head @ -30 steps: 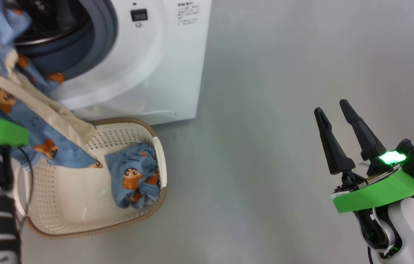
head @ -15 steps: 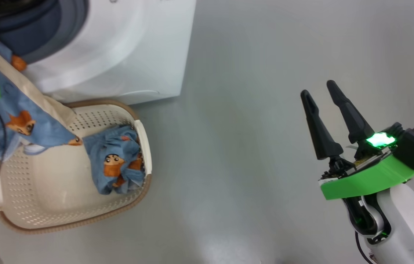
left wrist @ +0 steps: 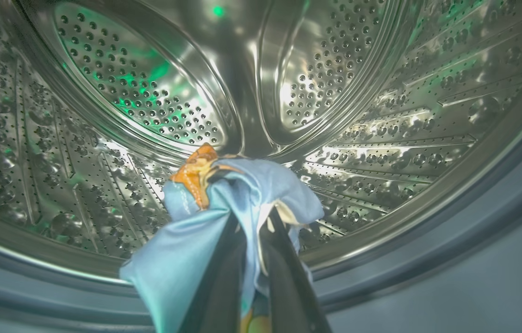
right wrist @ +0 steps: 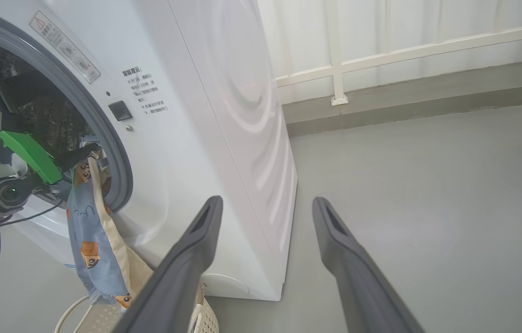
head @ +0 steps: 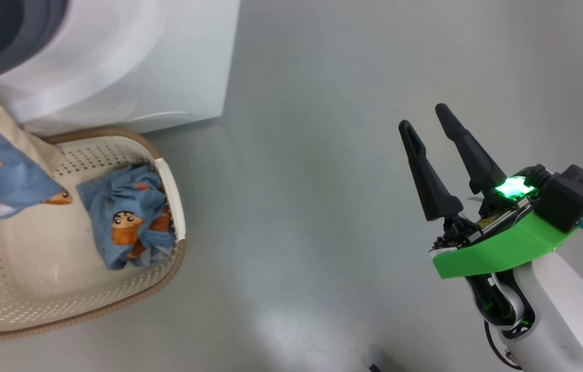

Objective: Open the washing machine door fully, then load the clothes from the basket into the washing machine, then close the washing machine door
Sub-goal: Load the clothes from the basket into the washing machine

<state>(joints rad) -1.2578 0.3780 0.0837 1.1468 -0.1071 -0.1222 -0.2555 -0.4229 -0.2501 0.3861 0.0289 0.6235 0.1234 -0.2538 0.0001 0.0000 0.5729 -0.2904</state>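
Two bundles of the clothes are found in the head view. A crumpled bundle (head: 126,222) is lodged against the three o'clock wall of the basket (head: 171,201), and a hanging garment (head: 7,181) is draped over its ten o'clock rim toward the washing machine (head: 116,62). The right jaws are seen parted and empty at three o'clock, well apart from the basket.

In the left wrist view, the left jaws are closed on the hanging garment. The steel drum (left wrist: 381,115) is met straight ahead at twelve o'clock, beyond the grey gasket (left wrist: 427,249), so the release is judged to depend on that forward reach.

In the right wrist view, the garment's long axis is shown running from the machine's mouth at nine o'clock down to the basket at seven. Its tail is not yet inside.
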